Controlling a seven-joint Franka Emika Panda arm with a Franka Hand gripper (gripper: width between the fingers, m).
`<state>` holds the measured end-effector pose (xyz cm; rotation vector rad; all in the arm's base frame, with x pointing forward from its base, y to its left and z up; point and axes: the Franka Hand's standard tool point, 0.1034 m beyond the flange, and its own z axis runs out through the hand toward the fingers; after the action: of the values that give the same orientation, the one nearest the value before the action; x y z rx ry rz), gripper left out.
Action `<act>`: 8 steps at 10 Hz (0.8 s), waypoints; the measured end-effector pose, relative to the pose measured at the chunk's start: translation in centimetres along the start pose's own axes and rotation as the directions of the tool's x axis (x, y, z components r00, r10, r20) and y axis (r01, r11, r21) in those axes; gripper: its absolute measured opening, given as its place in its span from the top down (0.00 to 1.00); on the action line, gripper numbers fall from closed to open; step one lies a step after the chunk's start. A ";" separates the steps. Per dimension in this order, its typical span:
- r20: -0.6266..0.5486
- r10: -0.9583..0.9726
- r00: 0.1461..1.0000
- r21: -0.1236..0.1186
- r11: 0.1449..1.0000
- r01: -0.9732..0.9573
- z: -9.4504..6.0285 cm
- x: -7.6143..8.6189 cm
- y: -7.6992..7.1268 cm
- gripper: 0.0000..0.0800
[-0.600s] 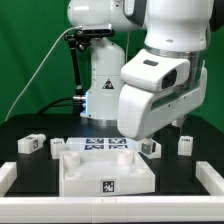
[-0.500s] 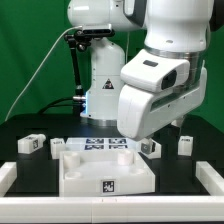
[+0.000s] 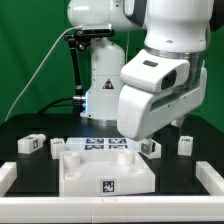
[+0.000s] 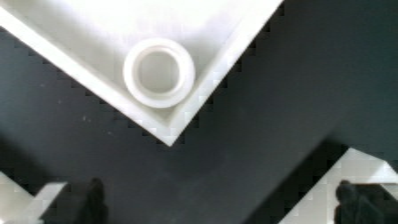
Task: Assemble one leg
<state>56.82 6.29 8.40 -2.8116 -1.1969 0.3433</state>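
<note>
Nothing's budged since half a second ago: gripper [image 4: 214, 195] hangs wide open and empty over the tray [image 3: 75, 172] corner, with a leg [image 3: 150, 147] at the tray's 2 o'clock in the exterior view.

Bright even light, whites close to glare, soft shadows, exterior view fairly sharp, wrist view blurred

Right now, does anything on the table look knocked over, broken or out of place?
Nothing stands out: the tray-like part sits flat, the small legs rest loose near it, and the claw hangs open, empty.
</note>
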 end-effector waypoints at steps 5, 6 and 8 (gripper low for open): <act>-0.117 -0.209 0.971 -0.130 0.972 0.194 2.0 -3.0 -1.0 0.19; -0.133 -0.273 0.953 -0.171 0.953 0.249 2.0 -3.6 -1.0 0.19; -0.105 -0.384 0.917 -0.202 0.911 0.359 1.8 -4.7 -1.2 0.19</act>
<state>52.38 3.75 7.63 -2.6015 -1.7625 0.0080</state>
